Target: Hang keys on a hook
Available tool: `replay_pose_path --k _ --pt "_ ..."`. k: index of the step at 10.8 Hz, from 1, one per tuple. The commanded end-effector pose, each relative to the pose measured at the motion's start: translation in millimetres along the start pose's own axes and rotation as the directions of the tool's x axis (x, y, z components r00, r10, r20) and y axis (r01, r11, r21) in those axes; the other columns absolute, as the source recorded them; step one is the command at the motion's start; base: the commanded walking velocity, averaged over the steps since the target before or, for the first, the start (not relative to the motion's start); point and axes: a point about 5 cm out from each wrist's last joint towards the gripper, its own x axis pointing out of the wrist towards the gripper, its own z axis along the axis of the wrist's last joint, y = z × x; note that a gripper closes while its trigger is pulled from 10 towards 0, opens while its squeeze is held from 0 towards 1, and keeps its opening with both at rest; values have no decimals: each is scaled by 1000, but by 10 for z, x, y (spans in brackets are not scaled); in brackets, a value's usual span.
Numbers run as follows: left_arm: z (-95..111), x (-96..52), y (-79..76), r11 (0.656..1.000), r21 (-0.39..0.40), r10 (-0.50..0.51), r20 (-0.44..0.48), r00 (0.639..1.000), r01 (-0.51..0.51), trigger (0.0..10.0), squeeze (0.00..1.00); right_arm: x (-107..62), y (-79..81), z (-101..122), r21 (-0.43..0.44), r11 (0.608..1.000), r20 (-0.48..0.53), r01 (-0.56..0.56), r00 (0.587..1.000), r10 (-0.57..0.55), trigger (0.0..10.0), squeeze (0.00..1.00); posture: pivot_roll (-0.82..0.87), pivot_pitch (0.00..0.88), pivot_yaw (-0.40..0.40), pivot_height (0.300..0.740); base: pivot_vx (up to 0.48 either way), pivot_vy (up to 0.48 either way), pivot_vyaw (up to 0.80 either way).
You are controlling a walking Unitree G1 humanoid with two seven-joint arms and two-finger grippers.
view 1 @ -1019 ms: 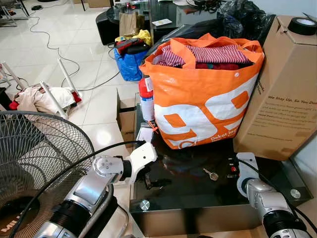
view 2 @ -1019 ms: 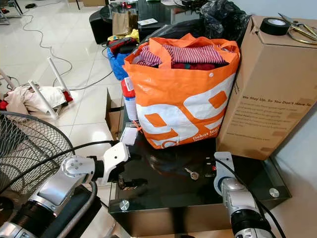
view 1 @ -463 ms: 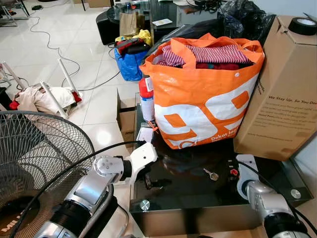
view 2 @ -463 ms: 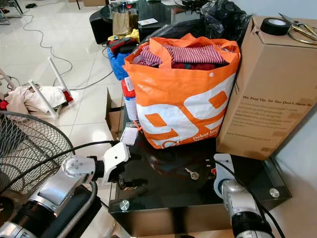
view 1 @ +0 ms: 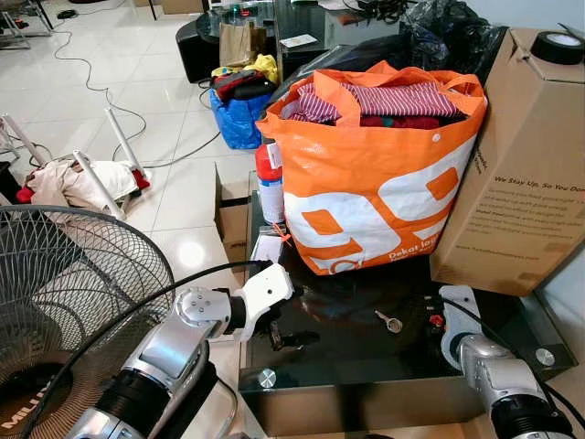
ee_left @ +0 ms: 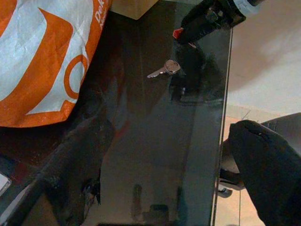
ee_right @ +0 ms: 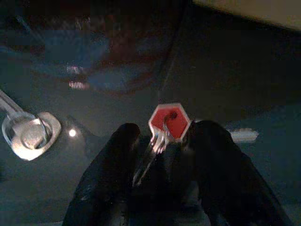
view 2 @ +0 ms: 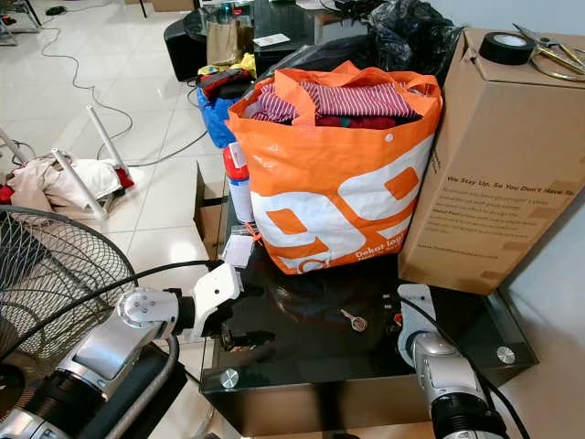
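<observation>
Jaws of the right gripper (ee_right: 160,141) hold a red-capped key (ee_right: 168,121) pinched between them, low right over the black glass desk (view 1: 347,352); the left gripper (view 1: 283,337) hangs with jaws parted at lower centre-left. A second silver key (view 1: 389,321) lies loose just beside. Light, stiff, slippery on glass, I'd say: hold it by the red head. Writing: the orange bag (view 1: 366,201) reads "Dekat", the cardboard box (view 1: 521,174) "We Stay Up. So You Don't Have To".
</observation>
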Motion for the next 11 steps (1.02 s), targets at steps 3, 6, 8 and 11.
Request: replay_pose_path --k 3,6,8,11 --pt "8 11 5 1000 16 0 -11 1000 0 10000 0 -28 -17 33 -51 998 21 22 1000 -21 10000 0 -164 0 62 740 0 0 0" --pt "12 15 9 1000 17 1 -11 1000 0 10000 0 -38 10 31 -125 992 25 20 1000 -17 10000 0 -163 0 60 740 0 0 0" --pt "13 16 9 1000 16 1 -11 1000 -1 10000 0 -26 13 5 -119 993 26 19 1000 -16 4784 0 -162 0 59 740 0 0 0" --pt "11 16 7 1000 15 4 -10 1000 -4 10000 0 12 31 -2 -143 990 8 11 1000 -10 0 0 -155 0 51 740 0 0 0"
